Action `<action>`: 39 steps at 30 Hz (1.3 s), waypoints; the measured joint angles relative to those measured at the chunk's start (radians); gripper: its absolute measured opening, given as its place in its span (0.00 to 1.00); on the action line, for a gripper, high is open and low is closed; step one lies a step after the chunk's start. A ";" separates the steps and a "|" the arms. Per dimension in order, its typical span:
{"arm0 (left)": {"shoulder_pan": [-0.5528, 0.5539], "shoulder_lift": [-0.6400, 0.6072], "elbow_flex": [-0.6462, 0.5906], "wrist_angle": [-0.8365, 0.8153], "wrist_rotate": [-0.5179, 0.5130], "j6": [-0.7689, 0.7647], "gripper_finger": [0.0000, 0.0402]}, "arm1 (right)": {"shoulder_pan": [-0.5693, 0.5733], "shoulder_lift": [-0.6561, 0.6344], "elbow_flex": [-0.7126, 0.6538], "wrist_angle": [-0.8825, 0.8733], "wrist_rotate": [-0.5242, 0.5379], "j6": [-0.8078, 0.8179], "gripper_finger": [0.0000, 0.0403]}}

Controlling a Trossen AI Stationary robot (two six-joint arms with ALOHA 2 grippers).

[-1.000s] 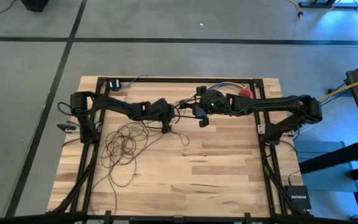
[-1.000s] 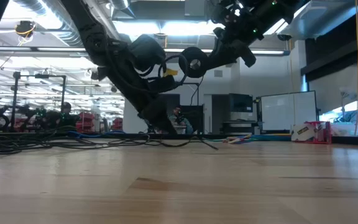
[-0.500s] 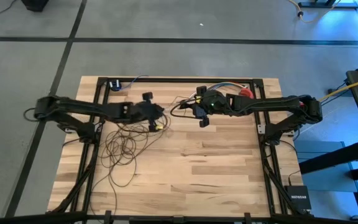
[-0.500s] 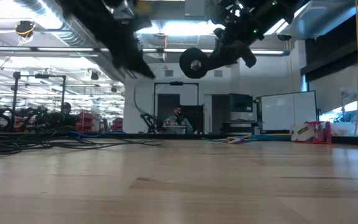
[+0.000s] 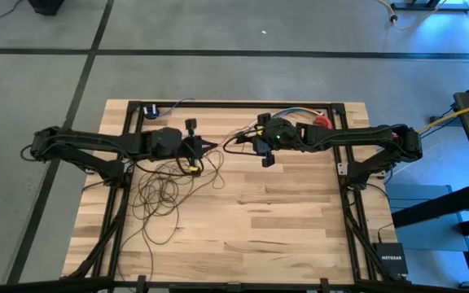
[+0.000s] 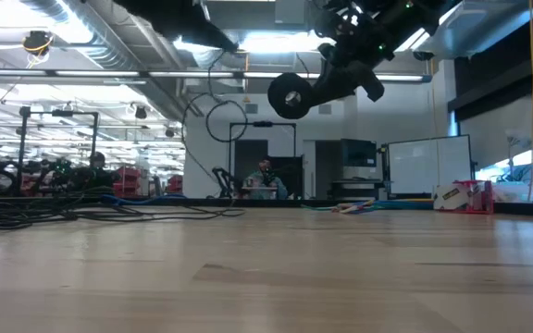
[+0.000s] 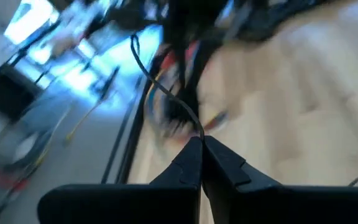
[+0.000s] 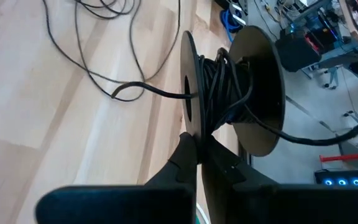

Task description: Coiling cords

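The cords run from the shut left gripper, which pinches them, right to the spool clamped in the right gripper.

The table is pale, smooth wooden planking; the cords look like thin, matt dark wire.

An industrial workshop: exposed ceiling ducts, equipment racks, a whiteboard, concrete floor.
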 joint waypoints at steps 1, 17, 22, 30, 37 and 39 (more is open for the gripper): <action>0.010 0.001 0.000 -0.018 -0.050 -0.009 0.00 | 0.001 0.000 0.000 -0.002 -0.021 0.000 0.02; 0.191 0.218 0.000 0.068 0.080 -0.076 0.00 | 0.001 -0.005 0.000 0.125 -0.224 -0.063 0.02; 0.203 0.315 0.000 0.039 0.080 -0.091 0.01 | 0.001 -0.022 0.000 0.200 -0.212 -0.080 0.02; 0.161 0.313 -0.001 -0.091 0.077 -0.142 0.01 | 0.000 -0.084 0.000 0.122 0.032 -0.111 0.02; 0.072 0.213 -0.001 -0.125 0.036 -0.144 0.00 | -0.001 -0.062 0.000 -0.057 0.129 -0.070 0.02; 0.040 0.174 -0.001 -0.126 0.036 -0.143 0.01 | -0.001 -0.050 0.000 -0.075 0.145 -0.063 0.02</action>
